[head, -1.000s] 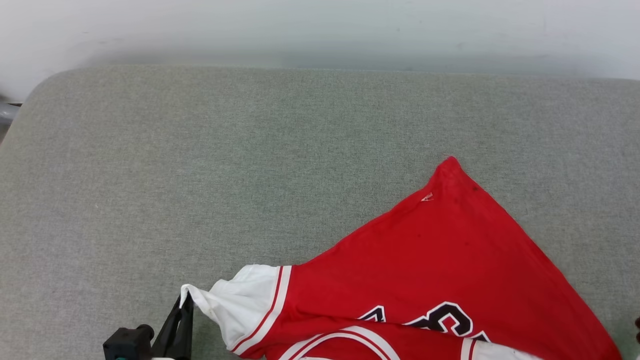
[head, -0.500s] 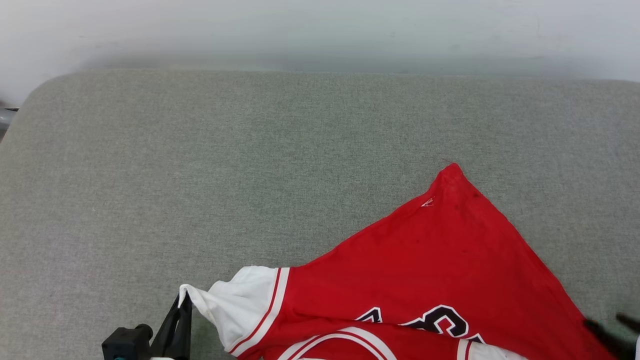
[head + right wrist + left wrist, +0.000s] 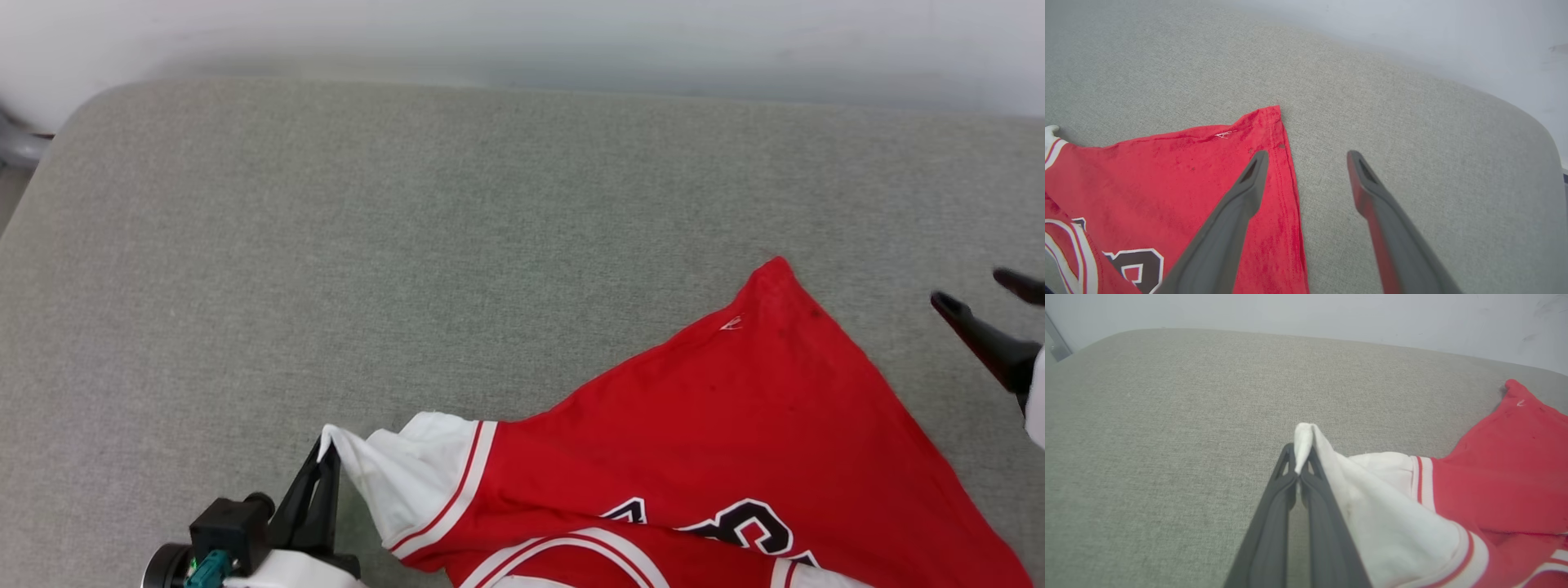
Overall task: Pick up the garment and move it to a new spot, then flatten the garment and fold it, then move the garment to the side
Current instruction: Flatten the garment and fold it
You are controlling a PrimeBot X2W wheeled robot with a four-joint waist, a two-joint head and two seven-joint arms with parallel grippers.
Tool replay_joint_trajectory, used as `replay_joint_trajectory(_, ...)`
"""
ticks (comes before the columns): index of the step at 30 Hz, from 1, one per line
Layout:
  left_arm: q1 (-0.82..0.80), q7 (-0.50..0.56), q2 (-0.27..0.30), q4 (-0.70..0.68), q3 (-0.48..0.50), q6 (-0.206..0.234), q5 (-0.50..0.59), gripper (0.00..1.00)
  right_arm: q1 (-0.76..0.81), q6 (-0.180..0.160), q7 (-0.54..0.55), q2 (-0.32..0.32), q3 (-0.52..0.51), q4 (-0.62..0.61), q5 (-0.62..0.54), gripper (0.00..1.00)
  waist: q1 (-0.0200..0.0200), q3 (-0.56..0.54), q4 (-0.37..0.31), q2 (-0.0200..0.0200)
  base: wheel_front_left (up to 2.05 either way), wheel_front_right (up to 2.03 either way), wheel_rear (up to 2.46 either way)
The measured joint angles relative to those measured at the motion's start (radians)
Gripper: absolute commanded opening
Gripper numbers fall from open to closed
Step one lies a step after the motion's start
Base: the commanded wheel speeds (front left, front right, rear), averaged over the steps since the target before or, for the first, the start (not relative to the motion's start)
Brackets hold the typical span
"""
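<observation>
**While the left gripper [image 3: 325, 447] pinches a sleeve, the right gripper [image 3: 970, 287] moves spread towards the hem corner**

Since the garment [image 3: 735, 425] lies rumpled on the grey cushion [image 3: 408, 245], its near part running off the bottom of the head view, flattening looks to be the step in hand. The red body fans from the white sleeve [image 3: 416, 474] at the near left up to a pointed hem corner [image 3: 775, 273] at the far right, and that diagonal is its long axis; black lettering [image 3: 735, 527] shows low down. The left gripper's fingers [image 3: 1290, 506] are pressed together on the sleeve's tip, the white cloth drawn into a peak between them. The right gripper's fingers stand wide apart with nothing between them; in the head view it sits to the right of the hem corner, near it but apart. In the right wrist view one finger [image 3: 1233, 212] lies inside the hem edge while the other lies over bare cushion, with the corner ahead and to the left of the tips; whether that finger touches the fabric or hangs above it I cannot tell. The right arm is plainly the nearer to that corner, so I judge the coming move to be a short reach forward and leftward to straddle the hem, then a pull along the diagonal, away from the held sleeve.
</observation>
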Motion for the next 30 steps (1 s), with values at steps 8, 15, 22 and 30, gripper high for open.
replay_joint_trajectory(8,-0.062,-0.003,-0.019,-0.006,-0.035,-0.007,0.016,0.0,-0.249,0.0,0.154,-0.043,0.195,0.064,-0.01,1.0,0.0,0.064,0.045,0.0,0.0,0.0,0.0)
replay_joint_trajectory(15,-0.099,-0.015,-0.036,-0.004,-0.06,-0.013,0.025,0.0,-0.408,0.0,0.26,-0.054,0.343,0.182,-0.014,1.0,0.0001,0.122,0.089,0.0,0.0,0.0,0.0)
replay_joint_trajectory(22,-0.138,-0.022,-0.055,0.0,-0.079,-0.016,0.034,0.0,-0.511,0.0,0.307,-0.053,0.46,0.302,-0.019,1.0,0.0001,0.18,0.127,0.0,0.0,0.0,0.0)
replay_joint_trajectory(30,-0.175,-0.027,-0.073,0.01,-0.096,-0.025,0.043,0.0,-0.561,0.0,0.296,-0.056,0.583,0.39,-0.013,1.0,0.0,0.237,0.159,0.0,0.0,0.0,0.0)
